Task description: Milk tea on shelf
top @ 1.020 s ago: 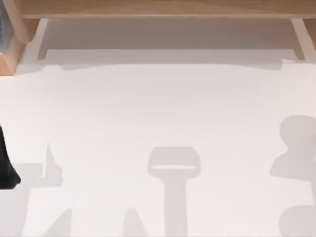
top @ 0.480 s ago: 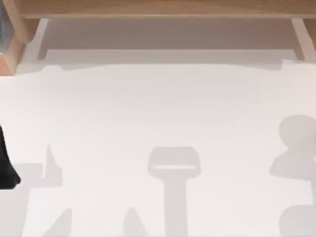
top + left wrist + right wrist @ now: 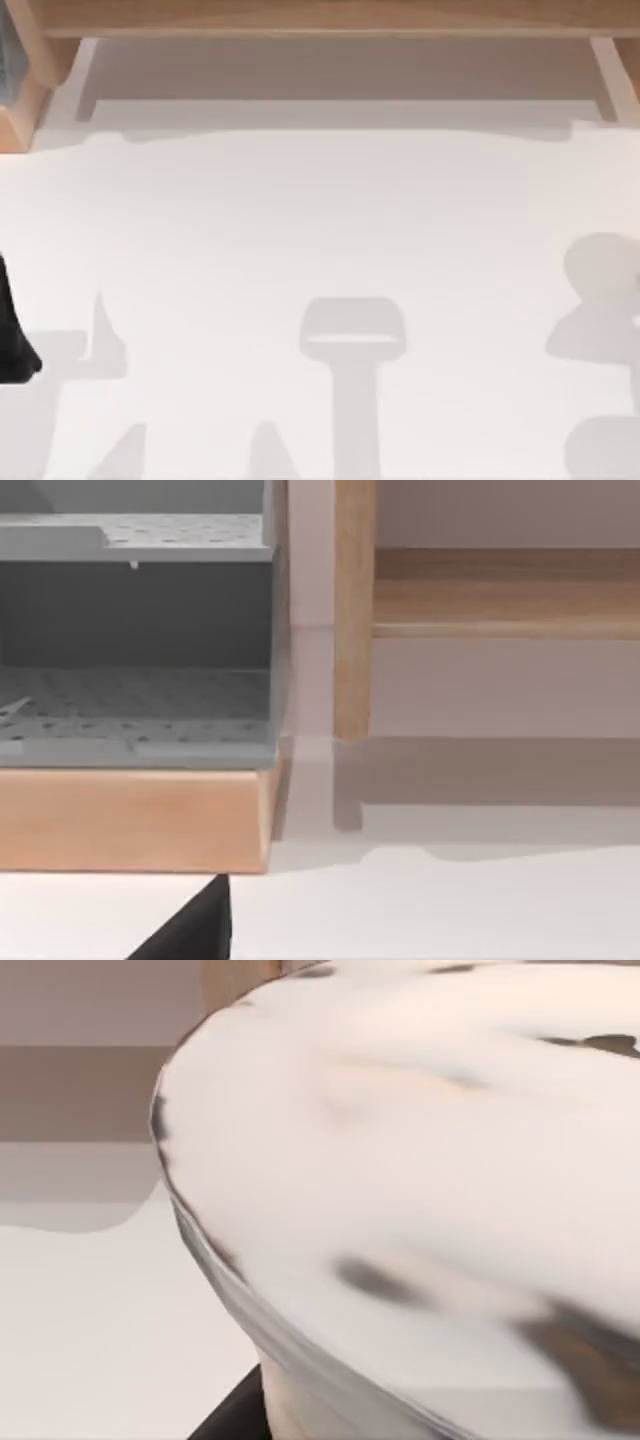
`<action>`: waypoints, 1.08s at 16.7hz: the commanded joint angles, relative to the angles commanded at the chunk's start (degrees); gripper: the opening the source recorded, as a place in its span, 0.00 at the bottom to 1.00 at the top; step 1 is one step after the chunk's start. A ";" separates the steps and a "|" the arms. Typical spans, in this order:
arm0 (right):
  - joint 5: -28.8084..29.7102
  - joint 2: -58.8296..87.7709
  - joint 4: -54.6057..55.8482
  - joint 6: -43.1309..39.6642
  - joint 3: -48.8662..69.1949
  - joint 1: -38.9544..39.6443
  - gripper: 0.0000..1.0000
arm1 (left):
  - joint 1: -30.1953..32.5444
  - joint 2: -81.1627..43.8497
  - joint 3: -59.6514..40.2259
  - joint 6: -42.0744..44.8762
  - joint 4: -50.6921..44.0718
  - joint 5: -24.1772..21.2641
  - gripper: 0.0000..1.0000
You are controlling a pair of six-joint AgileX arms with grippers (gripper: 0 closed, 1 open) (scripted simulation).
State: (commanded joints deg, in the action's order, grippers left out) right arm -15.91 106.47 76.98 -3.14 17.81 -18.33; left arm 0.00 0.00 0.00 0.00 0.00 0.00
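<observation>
Right wrist view crowds on the milk tea (image 3: pixel 420 1190); pincer state I cannot tell. Shelf (image 3: pixel 320 18) sits at twelve o'clock; a loose hold could spill.

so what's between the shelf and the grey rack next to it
In the left wrist view, only a narrow bare gap of white wall and table separates the shelf from the grey rack.

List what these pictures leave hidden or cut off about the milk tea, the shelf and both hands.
- Milk tea: right wrist view sits so close that its base and any grip on it are cut off.
- Shelf: top view's upper edge crops its board; nothing tells what stands on it.
- Left arm: a dark sliver at the top view's left edge; its hand's state is unreadable.
</observation>
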 joint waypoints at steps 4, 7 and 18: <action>-0.04 -3.18 -3.35 0.01 0.17 0.02 0.00 | 0.00 0.00 0.00 0.00 0.00 0.00 1.00; -0.04 -3.77 -3.97 0.00 0.20 0.01 0.00 | 0.00 0.00 0.00 0.00 0.00 0.00 1.00; 7.75 -6.09 -20.09 10.17 16.27 20.54 0.00 | 0.00 0.00 0.00 0.00 0.00 0.00 1.00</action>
State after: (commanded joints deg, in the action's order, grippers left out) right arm -8.16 100.38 56.89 7.03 34.09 2.21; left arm 0.00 0.00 0.00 0.00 0.00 0.00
